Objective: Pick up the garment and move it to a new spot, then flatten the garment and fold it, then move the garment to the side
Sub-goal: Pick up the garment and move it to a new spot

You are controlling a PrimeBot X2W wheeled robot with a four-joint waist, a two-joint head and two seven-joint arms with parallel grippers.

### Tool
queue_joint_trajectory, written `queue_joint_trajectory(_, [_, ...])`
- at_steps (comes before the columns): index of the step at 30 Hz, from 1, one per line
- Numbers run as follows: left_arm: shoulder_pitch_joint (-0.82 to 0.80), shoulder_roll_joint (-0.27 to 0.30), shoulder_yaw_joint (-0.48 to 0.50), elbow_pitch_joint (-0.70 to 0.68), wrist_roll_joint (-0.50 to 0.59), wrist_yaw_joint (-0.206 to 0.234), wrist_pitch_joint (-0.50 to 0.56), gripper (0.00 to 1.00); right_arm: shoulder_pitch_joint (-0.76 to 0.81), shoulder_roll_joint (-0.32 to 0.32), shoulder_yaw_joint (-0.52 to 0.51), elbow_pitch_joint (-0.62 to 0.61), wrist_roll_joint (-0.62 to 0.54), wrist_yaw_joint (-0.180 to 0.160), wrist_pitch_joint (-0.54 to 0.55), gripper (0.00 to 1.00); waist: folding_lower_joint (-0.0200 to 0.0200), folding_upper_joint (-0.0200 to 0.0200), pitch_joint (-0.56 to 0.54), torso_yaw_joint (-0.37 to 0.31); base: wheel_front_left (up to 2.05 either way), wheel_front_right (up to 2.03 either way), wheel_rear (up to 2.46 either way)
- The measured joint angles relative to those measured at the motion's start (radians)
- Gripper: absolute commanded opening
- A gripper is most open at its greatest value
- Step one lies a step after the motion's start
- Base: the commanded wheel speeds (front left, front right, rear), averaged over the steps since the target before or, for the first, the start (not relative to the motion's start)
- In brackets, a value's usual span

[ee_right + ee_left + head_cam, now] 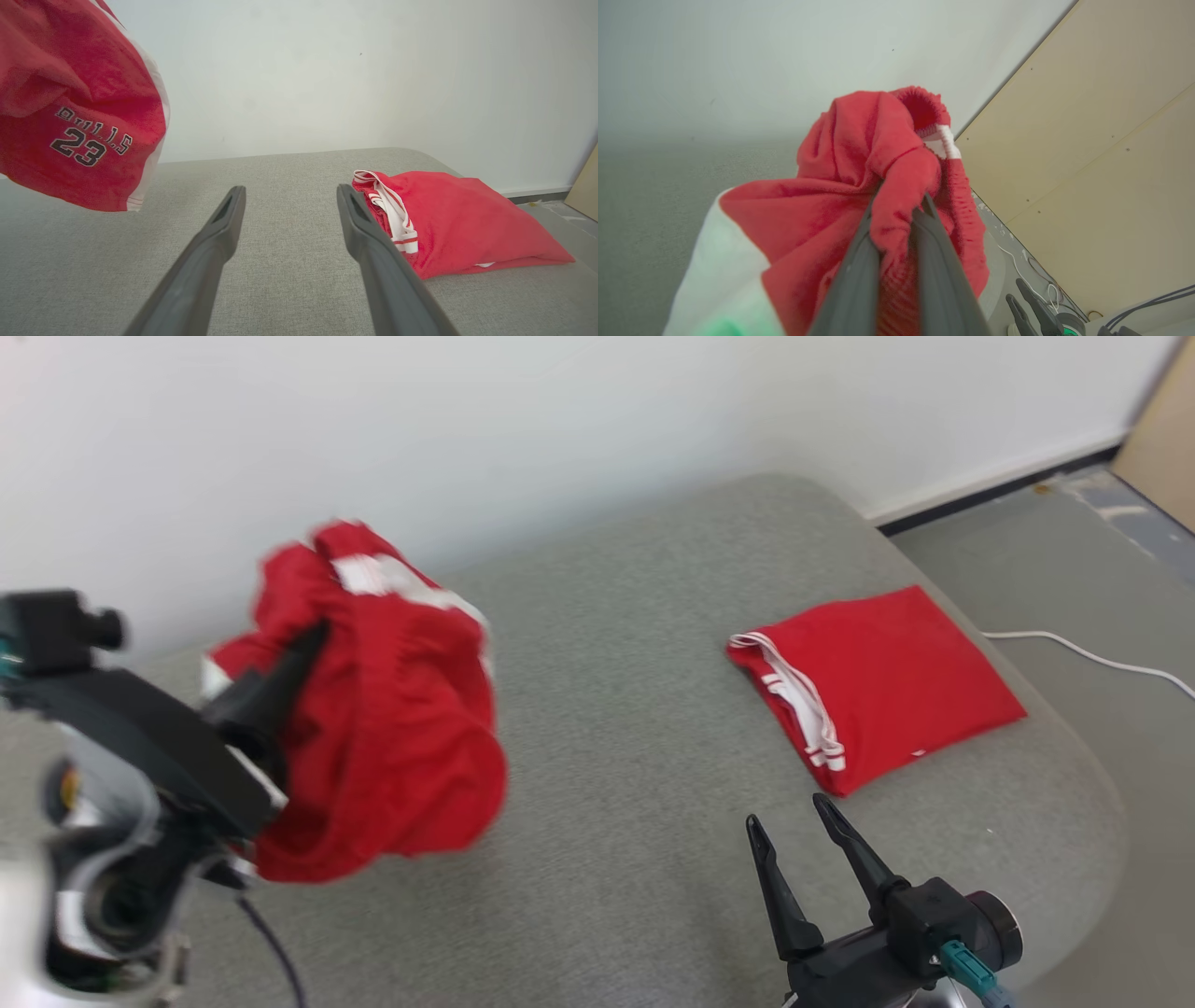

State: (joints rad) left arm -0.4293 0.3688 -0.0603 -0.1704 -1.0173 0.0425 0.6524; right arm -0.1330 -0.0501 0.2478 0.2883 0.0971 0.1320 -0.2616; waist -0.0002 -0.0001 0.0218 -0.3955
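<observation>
A bunched red garment [383,728] with white stripes hangs in the air above the left part of the grey cushioned surface [616,728]. My left gripper [299,653] is shut on a fold of the garment [896,186], which bulges between its two fingers. The right wrist view shows the garment [79,107] hanging at upper left, with "23" printed on it. My right gripper [789,817] hovers open over the front of the surface, nothing between its fingers [219,224].
A second red garment [878,681], folded flat with white trim, lies at the right of the surface, just beyond my right gripper. A white wall runs behind. A white cable [1092,658] crosses the floor at right, near a tan board [1162,439].
</observation>
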Motion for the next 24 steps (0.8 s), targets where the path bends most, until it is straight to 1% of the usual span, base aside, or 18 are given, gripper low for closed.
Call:
queue_joint_trajectory(5, [0.046,-0.064,-0.065,0.070,0.038,-0.010,-0.051,0.00,-0.002,0.000,0.008,-0.001,0.006,0.000,0.000,1.00,0.0002,0.0000,0.008,-0.047,0.00,0.00,0.00])
queue_joint_trajectory(8, [0.065,-0.101,-0.075,0.144,0.060,-0.025,-0.123,0.00,-0.003,0.000,0.014,-0.002,0.007,0.000,0.000,1.00,0.0001,0.0000,0.021,-0.063,0.00,0.00,0.00])
queue_joint_trajectory(11, [0.086,-0.159,-0.087,0.242,0.068,-0.044,-0.202,0.00,-0.005,0.000,0.015,-0.004,0.007,0.000,0.000,1.00,0.0002,0.0002,0.035,-0.073,0.00,0.00,0.00])
queue_joint_trajectory(16, [0.099,-0.182,-0.137,0.434,0.193,-0.079,-0.369,0.00,-0.009,0.000,0.017,-0.003,0.006,0.000,0.000,1.00,0.0002,0.0002,0.052,-0.076,0.00,0.00,0.00])
queue_joint_trajectory(18, [0.098,-0.185,-0.163,0.504,0.254,-0.083,-0.433,0.00,-0.009,0.000,0.014,-0.004,0.005,0.000,0.000,1.00,0.0003,0.0002,0.055,-0.073,0.00,0.00,0.00])
queue_joint_trajectory(19, [0.096,-0.188,-0.172,0.536,0.275,-0.086,-0.461,0.24,-0.009,0.000,0.011,-0.004,0.001,0.000,0.000,1.00,0.0002,0.0002,0.055,-0.070,0.00,0.00,0.00])
queue_joint_trajectory(20, [0.091,-0.190,-0.180,0.564,0.293,-0.086,-0.486,0.67,-0.009,0.000,0.007,-0.003,-0.001,0.000,0.000,1.00,0.0002,0.0002,0.055,-0.067,0.00,0.00,0.00])
queue_joint_trajectory(21, [0.084,-0.192,-0.188,0.586,0.311,-0.086,-0.513,1.00,-0.009,0.000,0.004,-0.003,-0.001,0.000,0.000,1.00,0.0002,0.0002,0.055,-0.063,0.00,0.00,0.00])
queue_joint_trajectory(24, [0.060,-0.196,-0.202,0.630,0.358,-0.086,-0.588,1.00,-0.007,0.000,-0.007,-0.001,-0.010,0.000,0.000,1.00,0.0002,0.0002,0.051,-0.048,0.00,0.00,0.00])
